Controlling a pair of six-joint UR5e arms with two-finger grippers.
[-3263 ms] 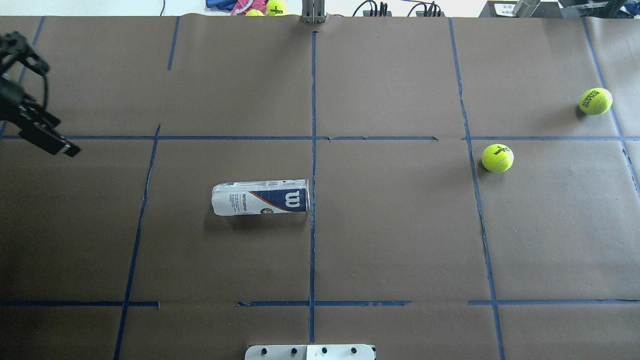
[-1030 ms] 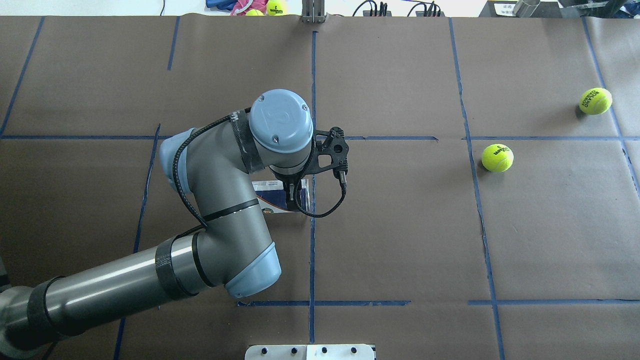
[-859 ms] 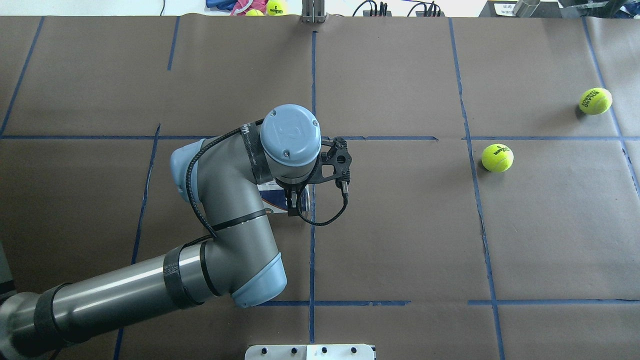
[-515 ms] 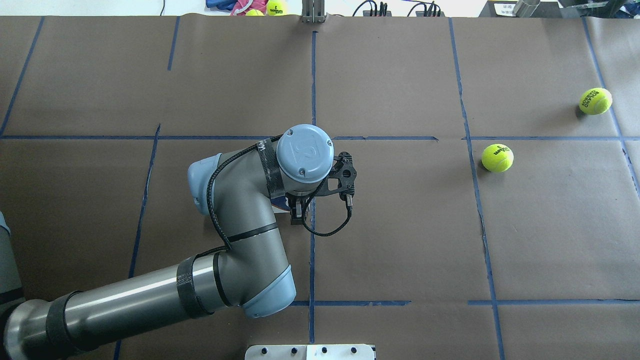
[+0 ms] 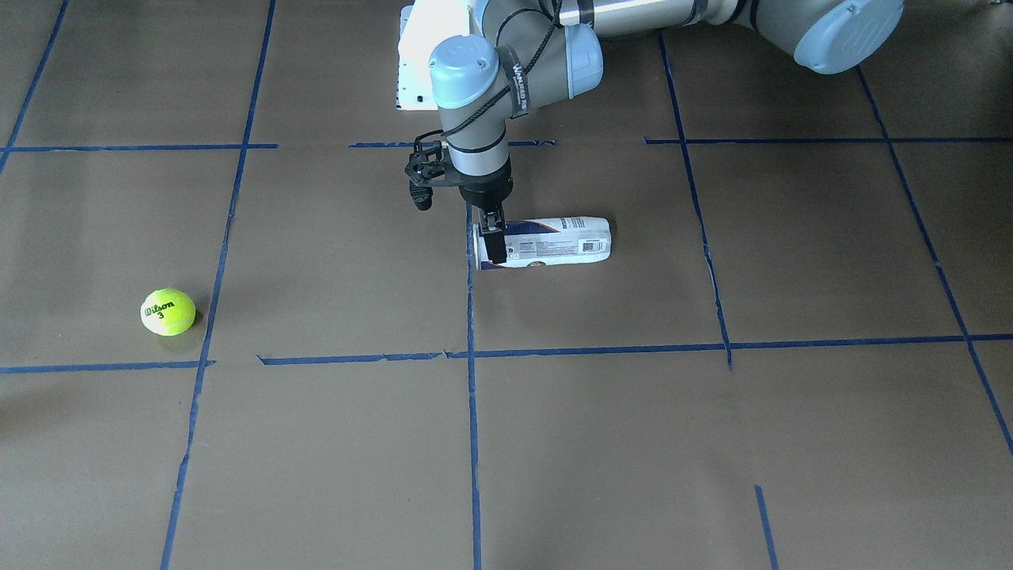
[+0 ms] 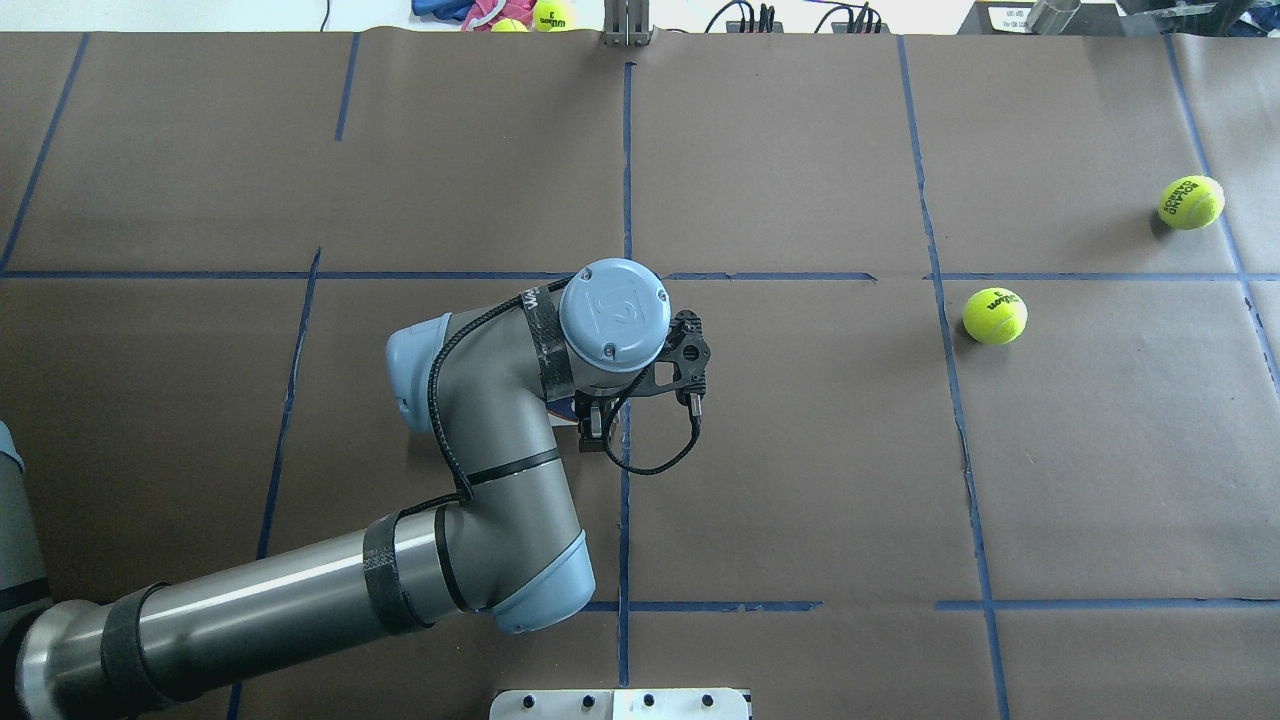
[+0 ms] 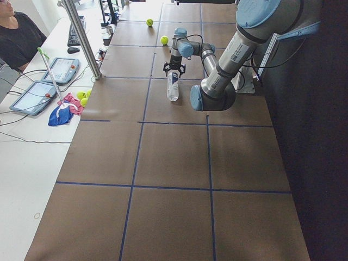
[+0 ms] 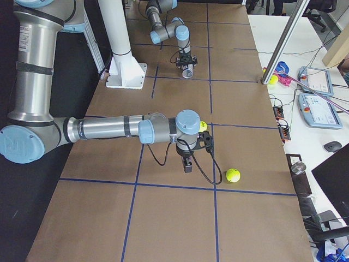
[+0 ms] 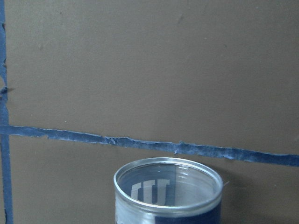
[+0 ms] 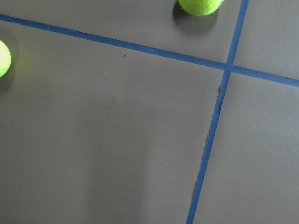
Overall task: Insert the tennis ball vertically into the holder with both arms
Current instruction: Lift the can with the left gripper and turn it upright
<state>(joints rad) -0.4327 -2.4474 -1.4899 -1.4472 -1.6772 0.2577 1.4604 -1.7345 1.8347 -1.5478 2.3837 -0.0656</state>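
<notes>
The holder (image 5: 554, 241) lies on its side at mid-table, open end toward the centre tape line. The left wrist view shows its open rim (image 9: 168, 191). My left gripper (image 5: 495, 241) points straight down at that open end, jaws standing either side of the can, apparently open. In the overhead view the wrist hides most of the can, and the gripper (image 6: 592, 430) shows below it. The tennis ball (image 6: 995, 316) marked "Wilson 3" lies far to the right, but at the far left in the front view (image 5: 168, 312). My right gripper (image 8: 186, 164) shows only in the exterior right view, hovering between two balls; I cannot tell its state.
A second yellow ball (image 6: 1191, 202) lies near the far right edge. Two ball edges show in the right wrist view (image 10: 201, 5) (image 10: 2, 58). The white base plate (image 6: 620, 703) sits at the near edge. Blue tape lines grid the brown table.
The left arm swung in from the far left to over the can's open end and came down. In the last half second it shifted only slightly. Can and balls have not moved.
</notes>
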